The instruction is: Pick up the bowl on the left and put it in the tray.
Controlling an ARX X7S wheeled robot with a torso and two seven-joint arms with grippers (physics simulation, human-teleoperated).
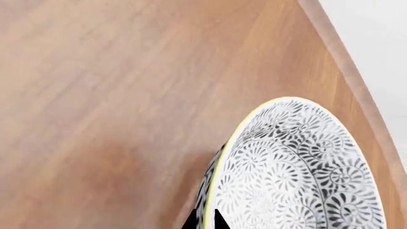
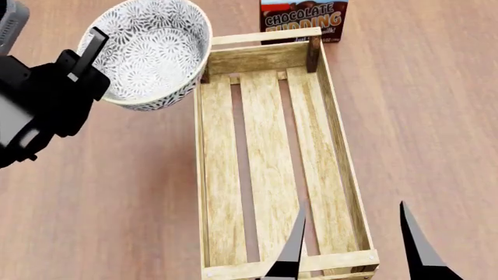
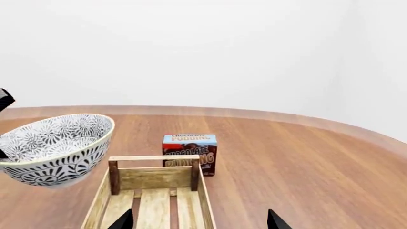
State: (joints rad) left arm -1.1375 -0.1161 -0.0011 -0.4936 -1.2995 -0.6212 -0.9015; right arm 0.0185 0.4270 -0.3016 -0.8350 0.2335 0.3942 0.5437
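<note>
The bowl, white with a dense grey-blue floral pattern, hangs tilted in the air just left of the tray's far end. My left gripper is shut on the bowl's left rim; in the left wrist view its two dark fingertips pinch the pale rim of the bowl. The tray, a long light-wood slatted crate, lies lengthwise on the table with nothing in it. My right gripper stands open over the tray's near right corner. The right wrist view shows the bowl raised beside the tray.
A chocolate pudding box stands just behind the tray's far end, also seen as the pudding box. The wooden table has a curved edge near the bowl, with a white wall beyond.
</note>
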